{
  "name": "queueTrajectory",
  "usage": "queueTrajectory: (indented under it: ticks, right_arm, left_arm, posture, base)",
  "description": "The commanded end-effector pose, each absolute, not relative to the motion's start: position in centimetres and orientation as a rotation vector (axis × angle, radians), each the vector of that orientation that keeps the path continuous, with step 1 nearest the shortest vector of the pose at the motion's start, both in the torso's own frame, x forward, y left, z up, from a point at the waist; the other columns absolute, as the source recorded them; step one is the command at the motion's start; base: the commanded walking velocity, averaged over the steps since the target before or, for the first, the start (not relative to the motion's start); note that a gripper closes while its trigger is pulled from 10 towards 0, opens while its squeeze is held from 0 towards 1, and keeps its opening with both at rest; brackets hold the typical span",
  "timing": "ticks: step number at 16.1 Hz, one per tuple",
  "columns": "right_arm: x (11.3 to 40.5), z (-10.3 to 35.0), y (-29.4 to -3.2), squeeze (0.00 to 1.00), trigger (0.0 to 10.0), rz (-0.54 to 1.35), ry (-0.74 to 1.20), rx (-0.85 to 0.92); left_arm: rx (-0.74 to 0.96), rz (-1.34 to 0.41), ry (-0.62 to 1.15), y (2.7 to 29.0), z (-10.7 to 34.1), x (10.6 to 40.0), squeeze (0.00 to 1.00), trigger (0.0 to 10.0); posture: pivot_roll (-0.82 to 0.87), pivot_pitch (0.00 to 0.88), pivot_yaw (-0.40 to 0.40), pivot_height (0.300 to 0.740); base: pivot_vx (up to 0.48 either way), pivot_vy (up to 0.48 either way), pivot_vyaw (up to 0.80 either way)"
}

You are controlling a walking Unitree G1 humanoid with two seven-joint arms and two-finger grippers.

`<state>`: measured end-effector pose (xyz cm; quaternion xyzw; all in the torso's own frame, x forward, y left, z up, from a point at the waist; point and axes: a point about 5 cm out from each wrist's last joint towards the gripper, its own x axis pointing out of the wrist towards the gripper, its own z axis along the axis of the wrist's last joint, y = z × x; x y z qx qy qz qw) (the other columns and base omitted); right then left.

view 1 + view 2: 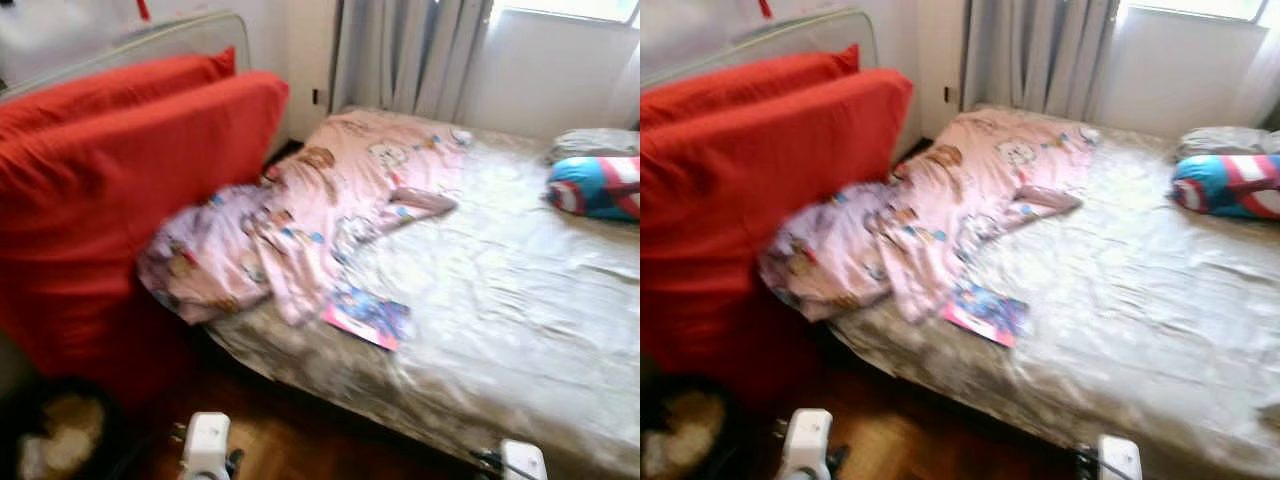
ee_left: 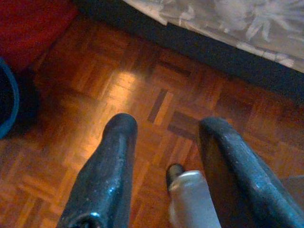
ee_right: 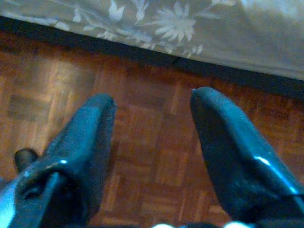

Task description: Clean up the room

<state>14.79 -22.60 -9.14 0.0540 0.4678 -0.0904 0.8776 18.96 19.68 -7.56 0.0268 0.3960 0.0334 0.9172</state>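
A pink blanket is lying crumpled at centre frame on the bed, a magazine just below it, its cover writing unreadable. Both arms are hanging low: left gripper and right gripper are pointing at the parquet floor, fingers spread wide, empty.

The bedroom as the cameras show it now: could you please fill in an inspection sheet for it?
Surface: bed with a pale floral sheet, wrinkled; parquet floor beside it.
Job's things: pink blanket crumpled across the bed's near corner; book lying flat by the edge.
Clutter: striped pillow at the far side; dark basket on the floor.
Grippers: left gripper and right gripper both open, empty, hanging over the floor.
Cables: nothing seen.
Surroundings: red mattress leaning upright, grey curtain, window above.
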Motion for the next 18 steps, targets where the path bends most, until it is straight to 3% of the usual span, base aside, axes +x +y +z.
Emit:
queueTrajectory:
  ticks: [1, 5, 12, 18]
  right_arm:
    - [14.57, -9.18, -22.77, 0.00, 10.0, -0.196, 0.980, 0.110]
    - [14.53, -9.19, -22.83, 0.00, 10.0, -0.205, 0.982, 0.114]
    - [14.67, -9.14, -22.88, 0.00, 10.0, -0.204, 0.983, 0.106]
    - [14.76, -9.11, -22.80, 0.00, 10.0, -0.214, 0.974, 0.114]
  left_arm:
    - [0.070, 0.054, 0.829, 19.47, -7.73, 18.74, 0.00, 10.0]
    - [0.071, 0.053, 0.823, 19.48, -7.63, 18.93, 0.00, 10.0]
    - [0.068, 0.059, 0.823, 19.52, -7.59, 19.02, 0.00, 10.0]
    - [0.069, 0.058, 0.823, 19.63, -7.57, 19.03, 0.00, 10.0]
  posture:
    - [0.01, 0.004, -0.019, 0.740]
    - [0.01, 0.005, -0.021, 0.740]
    - [0.01, 0.022, -0.025, 0.740]
    - [0.01, 0.030, -0.020, 0.740]
  base:
    - [0.000, -0.480, 0.00]
    - [0.000, -0.480, 0.00]
    - [0.000, -0.480, -0.69]
    - [0.000, -0.480, 0.00]
